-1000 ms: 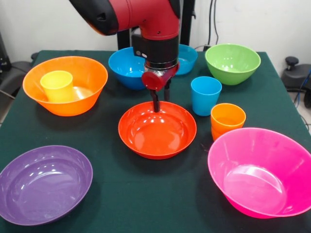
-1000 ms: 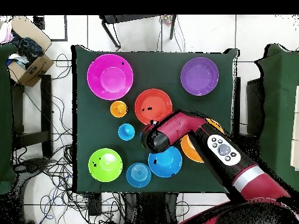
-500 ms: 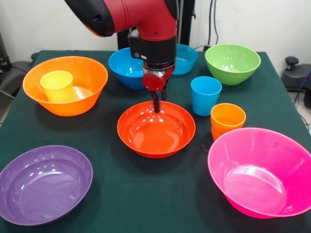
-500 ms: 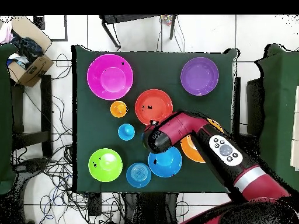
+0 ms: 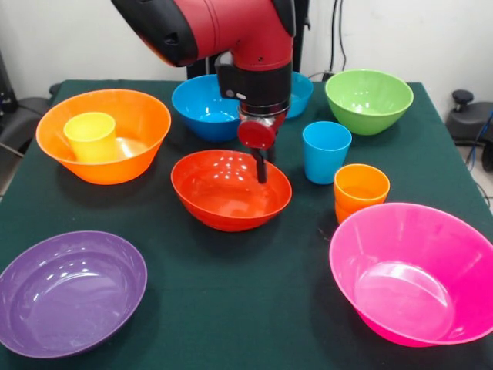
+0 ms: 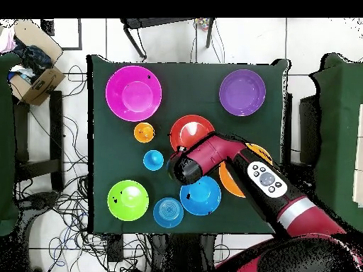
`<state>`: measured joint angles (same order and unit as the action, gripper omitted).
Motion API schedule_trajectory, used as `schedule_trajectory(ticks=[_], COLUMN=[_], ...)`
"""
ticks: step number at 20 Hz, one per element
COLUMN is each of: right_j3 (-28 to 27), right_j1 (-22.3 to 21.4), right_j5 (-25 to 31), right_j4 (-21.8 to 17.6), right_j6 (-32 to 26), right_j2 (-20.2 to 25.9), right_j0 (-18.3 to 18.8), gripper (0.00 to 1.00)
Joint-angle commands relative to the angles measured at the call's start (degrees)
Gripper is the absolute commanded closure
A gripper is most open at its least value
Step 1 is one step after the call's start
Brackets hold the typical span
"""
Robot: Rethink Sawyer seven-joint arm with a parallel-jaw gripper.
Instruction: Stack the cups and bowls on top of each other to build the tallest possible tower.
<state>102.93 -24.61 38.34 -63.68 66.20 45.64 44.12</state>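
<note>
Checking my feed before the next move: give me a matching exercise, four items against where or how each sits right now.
Items:
1. yellow cup
2. red-orange bowl
3. blue cup
4. purple bowl

States:
A. alone at the front view's bottom-left corner
B. inside the big orange bowl
C. tilted, rim held by the gripper
D. upright on the cloth, below the green bowl in the front view

Pairs: 1-B, 2-C, 3-D, 4-A

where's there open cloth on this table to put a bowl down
Open cloth lies between the purple bowl and the pink bowl, in front of the red-orange bowl. The far side, round the blue cup and orange cups, is crowded.
</note>
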Motion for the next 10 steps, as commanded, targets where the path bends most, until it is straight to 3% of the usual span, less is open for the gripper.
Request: schedule_trajectory(ticks=[1, 9, 10], right_j3=[-3.9, -3.8, -3.3], right_j1=[1.2, 0.7, 1.1], right_j5=[2.9, 3.1, 1.4], right_j4=[-3.0, -2.2, -0.8], right_j6=[-12.6, -13.7, -10.0], right_j2=[-2.7, -2.7, -2.6], right_j0=[-3.4, -2.4, -1.2], gripper=[0.00, 0.00, 0.00])
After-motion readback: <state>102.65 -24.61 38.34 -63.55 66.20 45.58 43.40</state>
